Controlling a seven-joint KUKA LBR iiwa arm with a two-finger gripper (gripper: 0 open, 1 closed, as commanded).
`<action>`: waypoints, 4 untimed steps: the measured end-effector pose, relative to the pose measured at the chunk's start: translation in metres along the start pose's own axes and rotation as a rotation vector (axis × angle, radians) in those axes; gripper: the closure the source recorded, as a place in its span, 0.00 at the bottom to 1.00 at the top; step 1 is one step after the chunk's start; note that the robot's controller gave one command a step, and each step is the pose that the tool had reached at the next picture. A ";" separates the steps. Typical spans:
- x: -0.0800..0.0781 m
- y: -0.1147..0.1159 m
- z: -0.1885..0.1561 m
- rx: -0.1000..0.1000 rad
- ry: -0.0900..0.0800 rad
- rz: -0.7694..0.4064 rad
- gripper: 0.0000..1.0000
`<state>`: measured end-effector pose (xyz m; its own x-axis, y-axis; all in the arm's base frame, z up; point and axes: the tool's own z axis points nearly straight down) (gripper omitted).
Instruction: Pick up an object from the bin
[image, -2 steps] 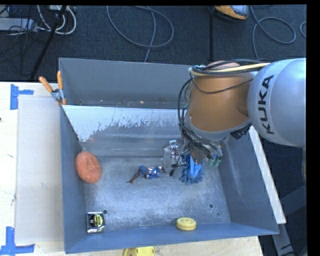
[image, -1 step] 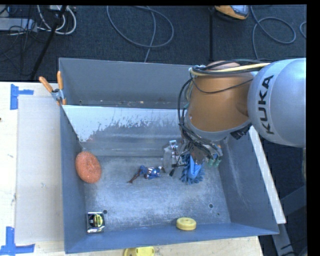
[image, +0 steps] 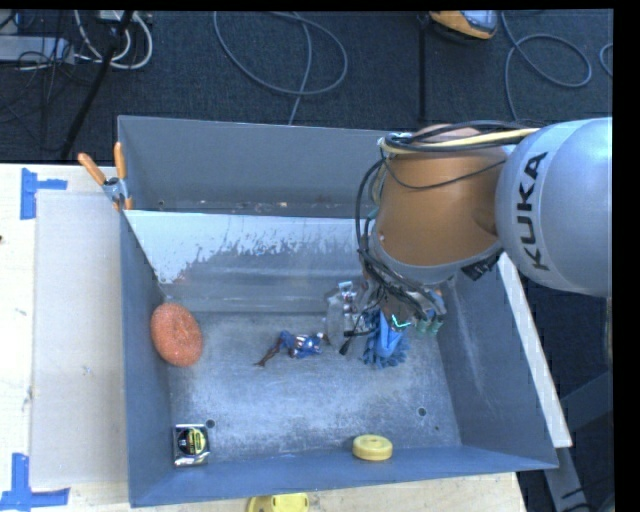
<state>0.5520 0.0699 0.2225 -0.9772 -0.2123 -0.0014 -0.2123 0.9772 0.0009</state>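
My gripper (image: 352, 322) hangs low in the right middle of the bin, under the arm's orange cover. A crumpled blue thing (image: 384, 342) lies right beside its fingers, touching or nearly touching them. A small blue and brown object (image: 292, 346) rests on the floor just to the left of the gripper. Whether anything sits between the fingers cannot be seen.
An orange-red oval sponge-like lump (image: 177, 333) lies at the left wall. A small tape measure (image: 190, 443) sits in the front left corner, and a yellow round disc (image: 372, 447) lies near the front wall. The arm comes in from the right.
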 end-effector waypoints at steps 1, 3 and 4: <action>0.045 0.010 0.020 0.000 0.003 -0.102 0.00; -0.033 0.021 0.012 -0.001 0.000 -0.154 0.00; -0.061 0.035 0.041 0.003 -0.008 -0.230 0.00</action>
<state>0.6041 0.1170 0.1812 -0.9029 -0.4297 -0.0090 -0.4297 0.9030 -0.0029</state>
